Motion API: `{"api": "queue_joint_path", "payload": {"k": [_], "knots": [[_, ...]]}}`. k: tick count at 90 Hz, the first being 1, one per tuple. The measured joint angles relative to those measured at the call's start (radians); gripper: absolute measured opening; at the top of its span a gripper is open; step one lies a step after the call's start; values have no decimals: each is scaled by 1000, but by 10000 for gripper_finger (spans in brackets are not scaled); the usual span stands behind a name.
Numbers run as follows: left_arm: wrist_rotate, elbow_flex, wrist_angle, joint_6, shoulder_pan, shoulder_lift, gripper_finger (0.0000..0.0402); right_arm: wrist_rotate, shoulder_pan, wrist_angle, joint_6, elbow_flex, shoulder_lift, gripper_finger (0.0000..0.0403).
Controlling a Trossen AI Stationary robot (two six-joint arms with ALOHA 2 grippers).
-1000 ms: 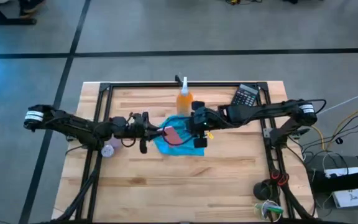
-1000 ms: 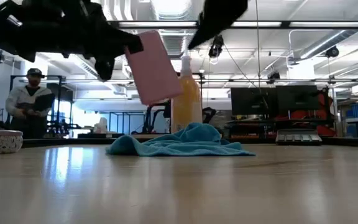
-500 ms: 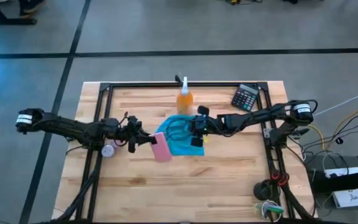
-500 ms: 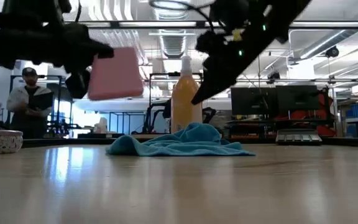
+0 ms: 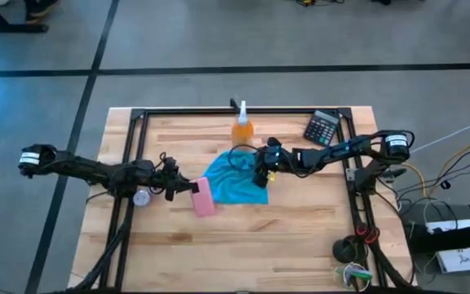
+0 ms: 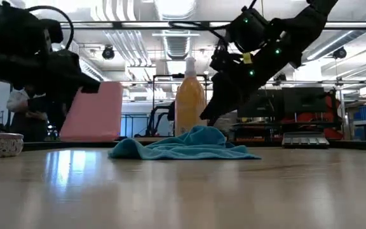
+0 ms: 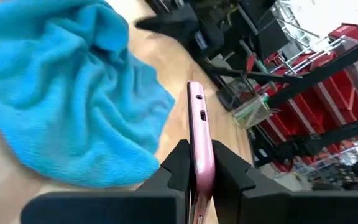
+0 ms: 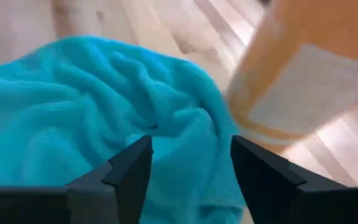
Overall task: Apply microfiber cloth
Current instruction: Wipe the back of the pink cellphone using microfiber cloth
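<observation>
Cloth (image 5: 233, 180), one soft rumpled turquoise heap at frame centre, lies under the right gripper's (image 5: 261, 174) parted fingers; left gripper (image 5: 188, 190) clamps one flat pink phone (image 5: 203, 197).

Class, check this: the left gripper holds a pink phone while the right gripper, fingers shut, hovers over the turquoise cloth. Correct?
One error: the right gripper is open, as the right wrist view shows, over the turquoise cloth. The left gripper does hold the pink phone.

The left pincer (image 5: 188, 189) reaches in low from the left, its fingers clamped. The right pincer (image 5: 262, 173) hangs spread apart, tilted downward.
</observation>
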Motion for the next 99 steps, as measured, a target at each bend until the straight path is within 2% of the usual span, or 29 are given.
{"api": "queue_joint_path", "payload": {"k": [19, 32, 45, 55, 60, 65, 76, 86, 99], "knots": [[-21, 1, -6, 10, -1, -10, 16, -40, -43, 87, 5, 1, 138, 244], [-22, 1, -13, -26, -1, 4, 16, -48, -42, 188, -7, 1, 233, 237], [-32, 3, -20, 0, -1, 28, 16, -50, -40, 235, 18, 17, 307, 181], [-64, 14, -23, 21, -2, 48, 16, -56, -31, 234, 5, 25, 325, 100], [-81, 22, -23, 43, -2, 60, 16, -57, -22, 229, -25, 25, 314, 46], [-84, 27, -22, 47, -2, 65, 16, -66, -12, 205, -69, 24, 288, 17], [-83, 28, 9, 28, -2, 74, 16, -87, 17, 84, -149, 27, 183, 11], [-82, 28, 7, 28, -2, 83, 16, -83, 60, -114, -305, 71, 17, 5], [-100, 28, 11, 28, -2, 94, 16, 69, 143, -500, -403, 174, -181, 2]]}}
